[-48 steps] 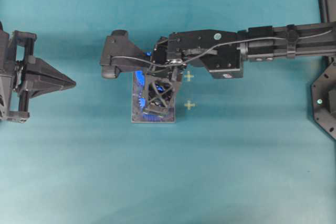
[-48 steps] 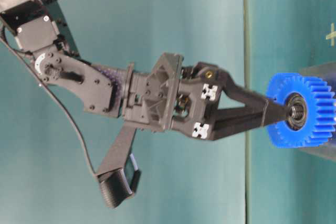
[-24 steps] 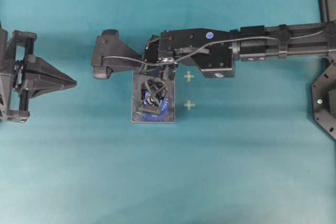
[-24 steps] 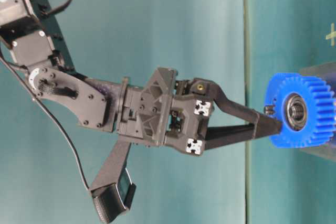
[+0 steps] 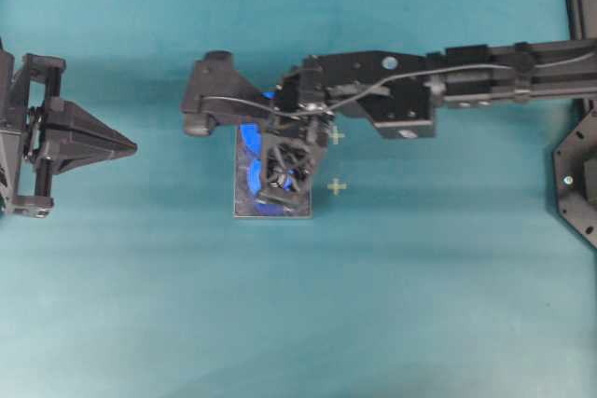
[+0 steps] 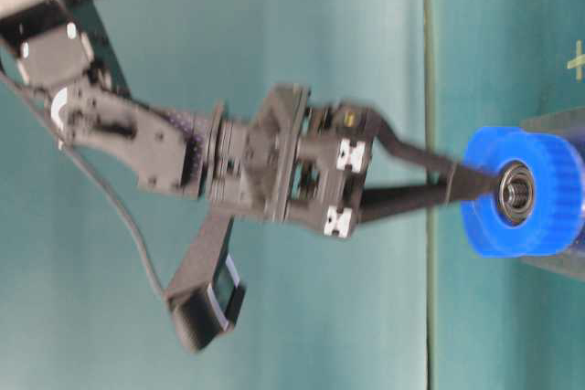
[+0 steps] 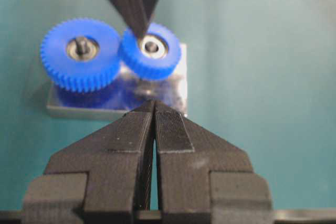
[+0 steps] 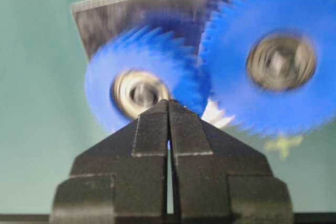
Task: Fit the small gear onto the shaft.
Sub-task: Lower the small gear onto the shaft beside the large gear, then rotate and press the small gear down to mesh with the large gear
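Bright-blue small gear [image 7: 151, 51] with a silver-ringed hub; larger gear [image 7: 81, 53] equally blue; shiny grey plate [image 7: 170, 90]; plain teal table [image 5: 420, 305]; black grippers.

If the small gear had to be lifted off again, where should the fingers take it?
By the toothed rim, from above. The small gear sits tilted on its shaft, raised on the side toward the larger gear, so one finger goes on each rim side clear of that gear. The shut right gripper now tips onto its hub.
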Robot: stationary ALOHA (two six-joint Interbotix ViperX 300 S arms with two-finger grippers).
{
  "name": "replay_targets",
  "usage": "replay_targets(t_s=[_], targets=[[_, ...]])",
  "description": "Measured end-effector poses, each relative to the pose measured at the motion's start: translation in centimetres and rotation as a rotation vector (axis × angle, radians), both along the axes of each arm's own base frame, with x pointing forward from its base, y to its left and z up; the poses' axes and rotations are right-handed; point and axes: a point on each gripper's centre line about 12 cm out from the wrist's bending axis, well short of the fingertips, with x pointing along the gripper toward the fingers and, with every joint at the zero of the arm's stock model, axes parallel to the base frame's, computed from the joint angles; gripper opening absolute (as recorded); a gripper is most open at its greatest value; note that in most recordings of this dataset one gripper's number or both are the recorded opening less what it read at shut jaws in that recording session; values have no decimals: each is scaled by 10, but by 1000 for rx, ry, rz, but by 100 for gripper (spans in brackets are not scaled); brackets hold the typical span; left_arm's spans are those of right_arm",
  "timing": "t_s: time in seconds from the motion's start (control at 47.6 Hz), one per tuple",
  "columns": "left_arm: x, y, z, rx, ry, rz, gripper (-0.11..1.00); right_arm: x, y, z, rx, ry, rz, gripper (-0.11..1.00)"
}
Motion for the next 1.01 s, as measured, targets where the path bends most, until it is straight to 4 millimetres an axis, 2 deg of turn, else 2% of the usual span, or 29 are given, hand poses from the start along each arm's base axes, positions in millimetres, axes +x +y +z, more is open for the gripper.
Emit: replay_targets(t_s=[0.126, 0.252, 0.315, 0.441, 0.589, 0.862, 1.009], targets=[[0, 0, -1, 0, 2, 0, 0, 0, 8, 3, 0, -19, -11, 0], [-1, 0, -3, 0, 8, 0, 0, 11, 11, 14, -13, -81, -6, 0], [-1, 0, -5, 0, 12, 0, 0, 17, 8, 18, -16, -99, -12, 0], [-1, 0, -5, 0, 12, 0, 0, 31, -8, 12, -22, -102, -41, 0], [-2, 0, -5, 0, 14, 0, 0, 40, -10, 5, -29, -98, -34, 0], [-3, 0, -6, 0, 15, 0, 0, 34, -14, -2, -28, -53, -36, 0], [-3, 0, -6, 0, 12, 0, 0, 24, -15, -3, -29, -36, -41, 0]])
